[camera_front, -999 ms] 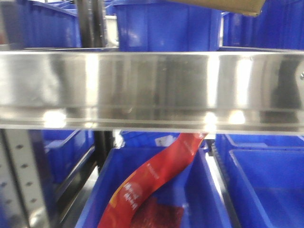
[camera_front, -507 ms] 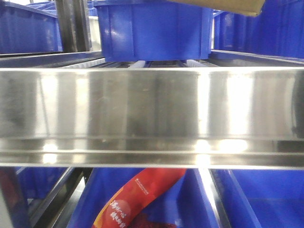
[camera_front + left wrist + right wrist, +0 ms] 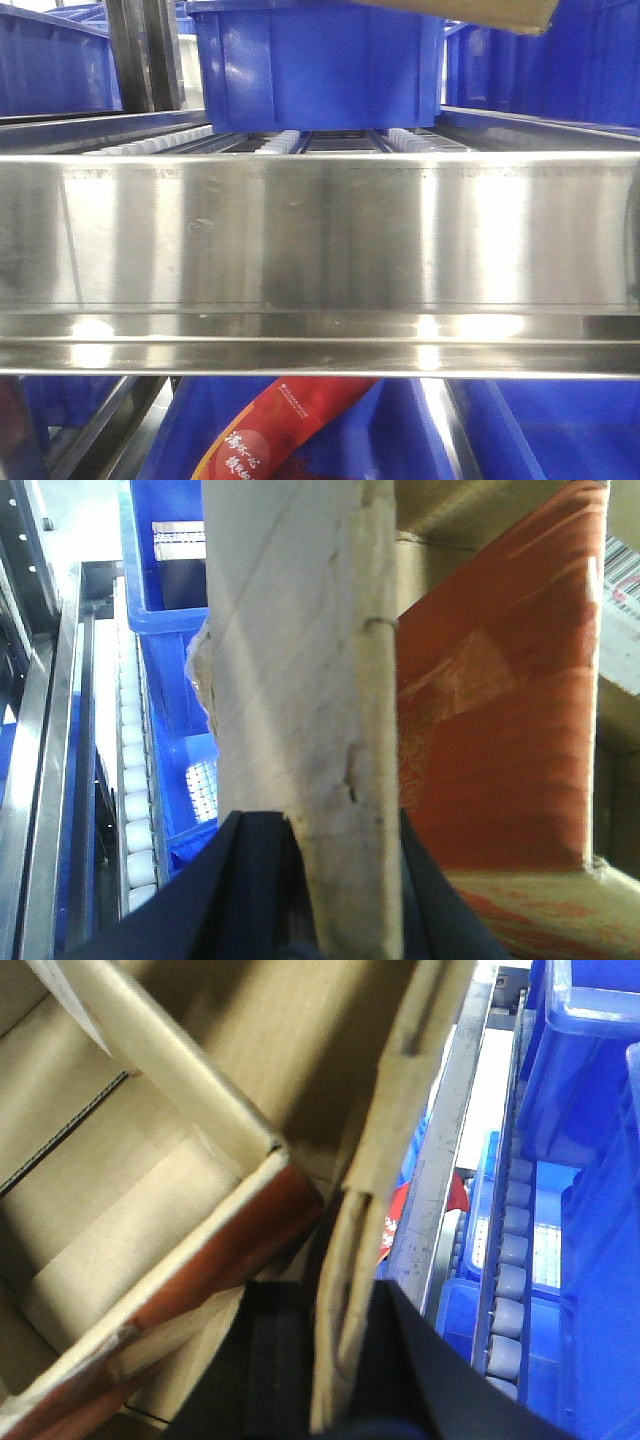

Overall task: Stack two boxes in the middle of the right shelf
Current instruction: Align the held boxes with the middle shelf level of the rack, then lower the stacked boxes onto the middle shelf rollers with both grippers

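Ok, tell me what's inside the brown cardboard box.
An orange-red package sits inside the box, right beside the wall held by the left tool. Whatever lies under or behind the package is covered.

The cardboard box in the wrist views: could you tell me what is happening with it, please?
Both arms hold one open cardboard box: the left pincer and the right pincer are each clamped over a side wall. In the front view its corner shows at the top edge, above the steel shelf lip and a blue bin.
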`<act>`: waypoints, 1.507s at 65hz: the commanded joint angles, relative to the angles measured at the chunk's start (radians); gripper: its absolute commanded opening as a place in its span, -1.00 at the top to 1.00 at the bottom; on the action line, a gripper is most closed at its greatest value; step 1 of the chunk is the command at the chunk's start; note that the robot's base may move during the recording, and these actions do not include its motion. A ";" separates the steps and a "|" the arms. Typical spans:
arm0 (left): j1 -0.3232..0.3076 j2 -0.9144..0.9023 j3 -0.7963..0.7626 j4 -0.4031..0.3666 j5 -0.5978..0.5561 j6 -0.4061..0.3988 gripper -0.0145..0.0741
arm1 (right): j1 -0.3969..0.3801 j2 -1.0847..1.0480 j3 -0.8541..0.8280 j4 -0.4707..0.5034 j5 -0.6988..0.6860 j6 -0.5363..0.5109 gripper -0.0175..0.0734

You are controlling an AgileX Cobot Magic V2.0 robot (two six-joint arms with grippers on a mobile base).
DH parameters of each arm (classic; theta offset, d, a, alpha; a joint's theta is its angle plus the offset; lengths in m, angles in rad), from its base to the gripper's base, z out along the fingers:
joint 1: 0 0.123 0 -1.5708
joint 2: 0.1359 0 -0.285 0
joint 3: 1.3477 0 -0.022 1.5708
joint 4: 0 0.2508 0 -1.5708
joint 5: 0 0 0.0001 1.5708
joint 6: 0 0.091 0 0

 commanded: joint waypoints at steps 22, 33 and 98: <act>-0.001 -0.022 -0.017 -0.024 -0.115 -0.009 0.92 | -0.006 -0.008 -0.007 -0.010 0.000 -0.024 0.95; -0.001 -0.022 -0.017 -0.024 -0.115 -0.009 0.92 | -0.006 -0.008 -0.007 -0.010 0.000 -0.024 0.95; -0.001 0.100 0.061 0.133 0.263 -0.009 0.92 | -0.006 0.152 -0.007 0.039 0.108 -0.024 0.95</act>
